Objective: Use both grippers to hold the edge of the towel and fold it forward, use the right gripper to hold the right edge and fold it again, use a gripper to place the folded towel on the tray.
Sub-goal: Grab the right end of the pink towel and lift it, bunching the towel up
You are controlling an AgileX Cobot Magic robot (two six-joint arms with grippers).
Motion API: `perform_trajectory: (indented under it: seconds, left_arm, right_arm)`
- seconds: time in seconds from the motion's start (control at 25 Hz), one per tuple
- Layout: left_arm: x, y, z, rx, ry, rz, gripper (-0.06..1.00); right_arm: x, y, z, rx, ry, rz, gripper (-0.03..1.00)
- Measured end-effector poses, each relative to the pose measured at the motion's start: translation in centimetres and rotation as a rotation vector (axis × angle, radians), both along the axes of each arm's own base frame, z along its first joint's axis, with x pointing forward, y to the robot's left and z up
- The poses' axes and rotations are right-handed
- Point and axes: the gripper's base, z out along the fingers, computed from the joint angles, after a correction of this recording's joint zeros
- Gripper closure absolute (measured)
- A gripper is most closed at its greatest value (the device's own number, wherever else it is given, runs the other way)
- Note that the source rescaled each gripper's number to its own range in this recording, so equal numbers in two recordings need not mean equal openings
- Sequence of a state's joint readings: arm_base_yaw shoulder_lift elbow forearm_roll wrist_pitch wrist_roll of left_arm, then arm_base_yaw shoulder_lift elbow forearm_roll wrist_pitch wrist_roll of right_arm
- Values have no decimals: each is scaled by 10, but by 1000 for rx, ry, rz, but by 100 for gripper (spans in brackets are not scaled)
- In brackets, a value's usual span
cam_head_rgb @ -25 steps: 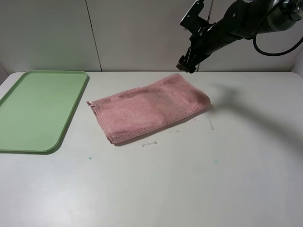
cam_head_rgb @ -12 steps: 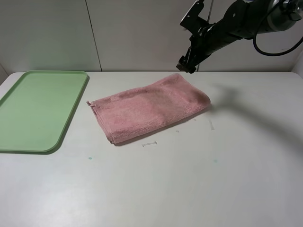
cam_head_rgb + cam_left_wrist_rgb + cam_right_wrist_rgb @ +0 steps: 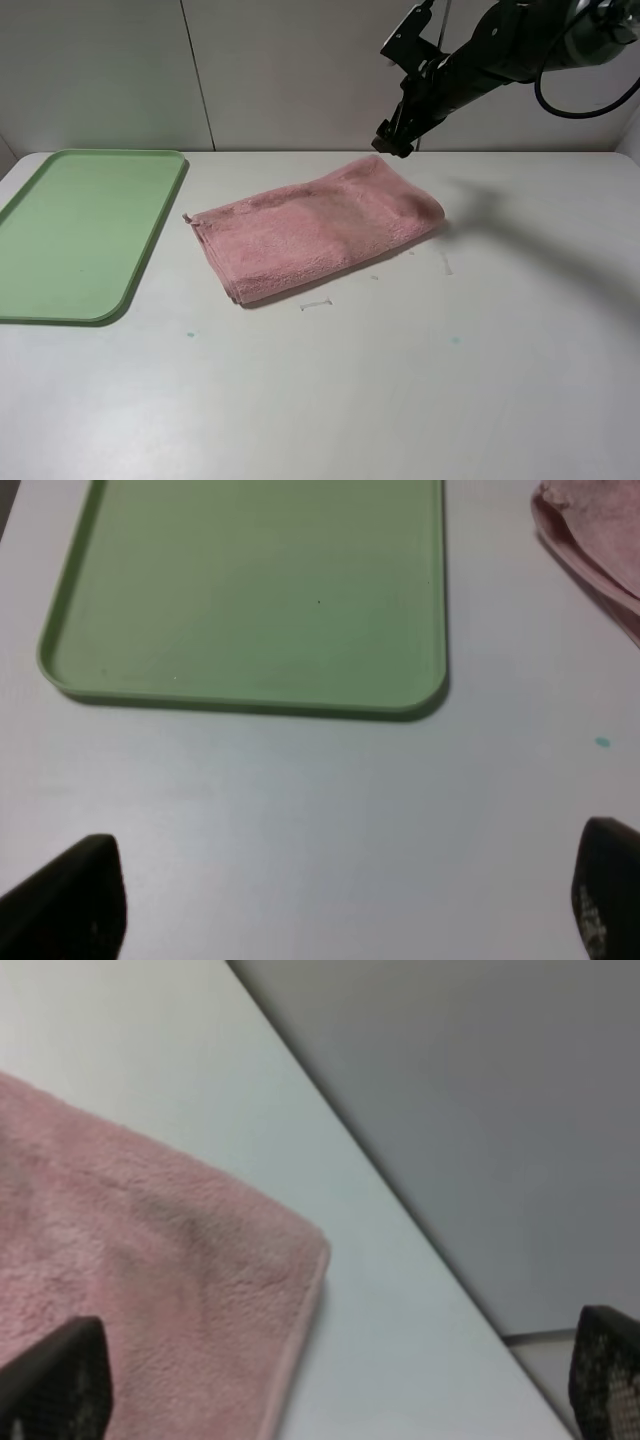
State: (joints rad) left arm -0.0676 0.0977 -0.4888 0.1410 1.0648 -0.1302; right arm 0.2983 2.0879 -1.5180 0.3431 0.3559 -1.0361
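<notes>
One pink towel [image 3: 315,232], folded to a strip, lies on the bench [image 3: 420,380], central, nearer its far edge. The green tray [image 3: 80,230] sits at the left edge, apart from it. Right tool [image 3: 393,138] hovers over the towel's far right corner.

Left wrist cam: left tool [image 3: 340,900] wide, empty, tray ahead.

Right wrist cam: tool wide, empty, towel hem [image 3: 305,1320] below.

Likely step: 2nd fold. Next: lower onto the right edge, pinch.
</notes>
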Motion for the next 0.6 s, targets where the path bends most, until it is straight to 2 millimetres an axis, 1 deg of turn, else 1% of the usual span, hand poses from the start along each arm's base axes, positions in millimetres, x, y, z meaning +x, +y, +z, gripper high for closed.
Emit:
perform_trajectory:
  seconds: [0.16, 0.36, 0.6]
  left_arm:
    - [0, 0, 0, 0, 0, 0, 7]
    - [0, 0, 0, 0, 0, 0, 7]
    - [0, 0, 0, 0, 0, 0, 7]
  right_arm:
    - [-2, 0, -2, 41, 53, -53, -3]
    - [-3, -3, -3, 108, 116, -191, -3]
    - [-9, -14, -11, 64, 233, -358, -3]
